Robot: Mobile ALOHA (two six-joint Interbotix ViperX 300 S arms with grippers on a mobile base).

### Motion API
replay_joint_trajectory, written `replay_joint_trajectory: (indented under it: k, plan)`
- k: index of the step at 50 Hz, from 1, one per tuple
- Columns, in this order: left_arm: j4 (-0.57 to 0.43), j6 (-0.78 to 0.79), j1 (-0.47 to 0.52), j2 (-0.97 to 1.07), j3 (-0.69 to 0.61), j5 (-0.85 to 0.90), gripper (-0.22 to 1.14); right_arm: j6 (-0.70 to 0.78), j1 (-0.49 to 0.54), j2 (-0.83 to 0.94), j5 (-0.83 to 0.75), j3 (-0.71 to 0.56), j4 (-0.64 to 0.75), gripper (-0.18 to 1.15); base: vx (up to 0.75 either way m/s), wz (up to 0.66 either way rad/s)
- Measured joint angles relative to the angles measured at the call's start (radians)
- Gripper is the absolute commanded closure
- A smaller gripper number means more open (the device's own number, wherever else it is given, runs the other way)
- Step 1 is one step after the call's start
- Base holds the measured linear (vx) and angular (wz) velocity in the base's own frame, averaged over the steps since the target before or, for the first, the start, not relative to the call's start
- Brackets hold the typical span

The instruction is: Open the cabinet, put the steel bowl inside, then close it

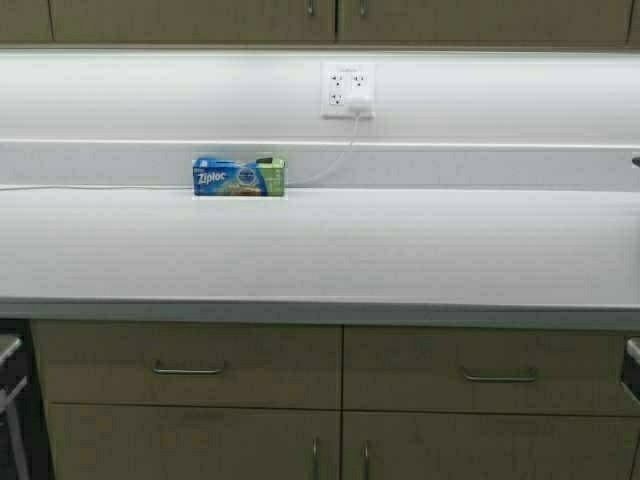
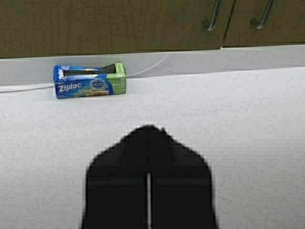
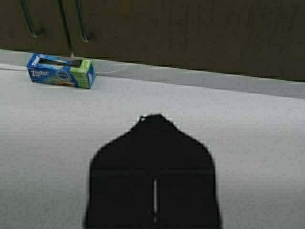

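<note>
Both hands pressed closed above counter (image 1: pixel 400 250).

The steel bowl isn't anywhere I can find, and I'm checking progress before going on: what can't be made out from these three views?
- Steel bowl: in no view, so its whereabouts cannot be told.
- Cabinet: the high view's top edge cuts it to its doors' lower strip; the interior is hidden.
- Left gripper and right gripper: absent from the high view; wrist views show shut fingers, nothing between.
- Ziploc box: small print unreadable.
</note>
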Motion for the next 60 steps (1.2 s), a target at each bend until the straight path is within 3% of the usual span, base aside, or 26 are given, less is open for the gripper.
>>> replay_joint_trajectory:
  k: [60]
  plan:
    - [0.0, -0.003, -0.002, 0.0, 0.012, -0.006, 0.86, 0.0, 0.0, -0.006, 0.0, 0.0, 0.0, 0.91, 0.0, 0.0]
